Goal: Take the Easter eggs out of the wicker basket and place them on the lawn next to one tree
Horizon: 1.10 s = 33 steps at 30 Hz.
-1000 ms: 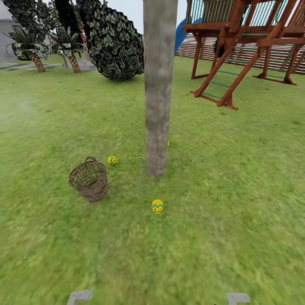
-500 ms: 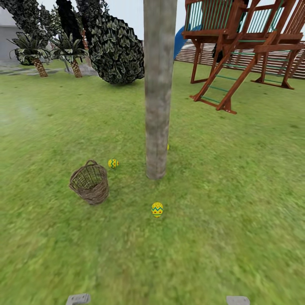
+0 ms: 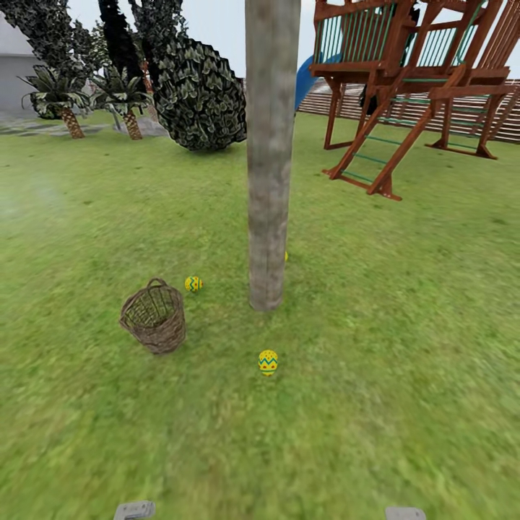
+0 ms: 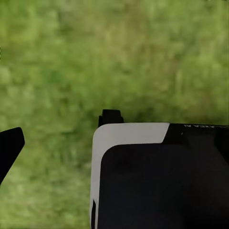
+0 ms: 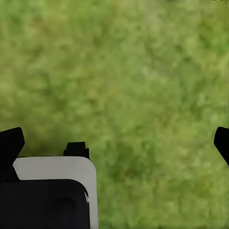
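The tree's grey-brown trunk [image 3: 269, 180] rises mid-lawn [image 3: 404, 347]. One Easter egg [image 3: 268, 362] lies on the grass just in front of it. A second egg [image 3: 193, 284] sits left of the trunk, behind the wicker basket [image 3: 153, 318]. A yellow sliver of a third egg [image 3: 287, 256] peeks out from behind the trunk's right side. The basket stands upright left of the trunk, and no egg shows inside it. My left gripper [image 4: 114, 148] hangs open over bare grass, one dark fingertip [image 4: 10, 145] showing. My right gripper [image 5: 114, 143] is open above grass, nothing between its fingers.
A wooden play structure [image 3: 412, 87] with a blue slide [image 3: 307, 72] stands at the back right. A dark bush [image 3: 198, 90], cypress-like trees and short palms [image 3: 65, 101] line the back left. Two grey robot parts [image 3: 133, 510] show at the bottom edge.
The whole picture has slid slightly downward, so the camera has moved. The eggs, basket and tree keep their places relative to each other.
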### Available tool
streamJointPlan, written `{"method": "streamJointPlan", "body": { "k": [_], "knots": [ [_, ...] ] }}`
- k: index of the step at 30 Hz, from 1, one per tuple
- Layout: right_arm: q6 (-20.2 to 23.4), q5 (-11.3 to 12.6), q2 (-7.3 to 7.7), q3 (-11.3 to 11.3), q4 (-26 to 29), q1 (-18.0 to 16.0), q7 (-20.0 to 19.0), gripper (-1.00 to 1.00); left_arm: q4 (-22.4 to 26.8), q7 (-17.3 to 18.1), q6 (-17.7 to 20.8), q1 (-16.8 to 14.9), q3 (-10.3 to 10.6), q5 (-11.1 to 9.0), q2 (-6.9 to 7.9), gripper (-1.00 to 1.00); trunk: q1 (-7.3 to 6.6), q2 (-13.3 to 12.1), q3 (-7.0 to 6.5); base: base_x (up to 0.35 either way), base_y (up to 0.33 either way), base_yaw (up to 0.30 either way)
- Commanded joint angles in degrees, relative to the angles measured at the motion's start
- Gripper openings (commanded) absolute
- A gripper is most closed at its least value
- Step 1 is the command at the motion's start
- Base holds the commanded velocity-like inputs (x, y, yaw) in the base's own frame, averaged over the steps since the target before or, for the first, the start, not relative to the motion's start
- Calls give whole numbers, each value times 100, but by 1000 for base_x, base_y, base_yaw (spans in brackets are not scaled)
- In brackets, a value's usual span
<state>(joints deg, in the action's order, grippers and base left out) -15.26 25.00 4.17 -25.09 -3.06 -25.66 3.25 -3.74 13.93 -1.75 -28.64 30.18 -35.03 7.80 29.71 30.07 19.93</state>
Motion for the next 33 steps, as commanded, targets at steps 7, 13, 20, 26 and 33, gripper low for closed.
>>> {"method": "streamJointPlan", "body": {
  "k": [7, 13, 20, 26, 33],
  "knots": [
    [-29, 40, -11, -49, -19, -1, 0, 100, -22, 32, -18, -8, 46, -59, -2, 100, -152, -275, -184, 0, 0, 0],
    [-28, 32, -13, -50, -19, -1, 0, 100, -22, 31, -18, -9, 48, -57, -49, 100, -284, -515, -347, 0, 0, 0],
    [-29, 31, -15, -49, -19, 0, 3, 100, -30, 31, -15, -10, 48, -62, -72, 100, -393, -715, -501, 0, 0, -26],
    [-27, 31, -21, -56, -19, 0, 5, 100, -30, 31, -10, -10, 41, -66, -77, 100, -393, -715, -557, 0, 0, -42],
    [-21, 31, -21, -56, -19, 0, 9, 100, -31, 31, -7, -10, 45, -66, -77, 100, -393, -715, -622, 0, 0, -2]
  ]
}}
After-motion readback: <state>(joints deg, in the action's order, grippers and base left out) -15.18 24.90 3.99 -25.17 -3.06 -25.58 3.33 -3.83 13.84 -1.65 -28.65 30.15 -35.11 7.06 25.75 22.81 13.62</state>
